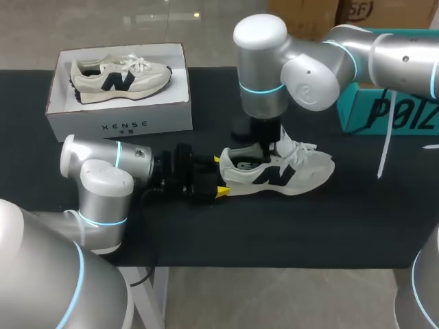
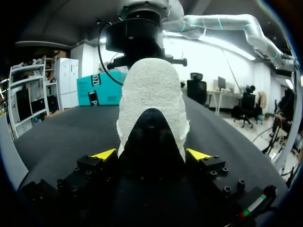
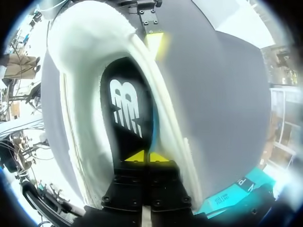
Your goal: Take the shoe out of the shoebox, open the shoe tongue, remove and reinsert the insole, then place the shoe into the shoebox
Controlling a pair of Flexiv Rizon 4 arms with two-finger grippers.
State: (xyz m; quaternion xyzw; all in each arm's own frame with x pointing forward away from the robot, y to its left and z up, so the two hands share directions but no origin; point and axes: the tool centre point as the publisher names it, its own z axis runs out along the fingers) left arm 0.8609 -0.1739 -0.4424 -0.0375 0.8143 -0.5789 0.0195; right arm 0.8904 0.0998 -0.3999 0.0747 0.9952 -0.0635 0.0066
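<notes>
Right wrist view: right pincer (image 3: 143,157) pinches the insole (image 3: 125,105) inside the shoe (image 3: 80,47), whose heel the left pincer (image 2: 151,154) clamps; next, probably lifting the insole out.

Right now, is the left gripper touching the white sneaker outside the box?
Touching. In the left wrist view, the left gripper presses both yellow fingertips against the sides of the white sneaker at its heel.

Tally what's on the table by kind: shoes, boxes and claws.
Shoes: 2, the boxed shoe and the loose shoe.
Boxes: 2, the white shoebox and the teal box.
Claws: 2, the left claw and the right claw.
Total: 6.
</notes>
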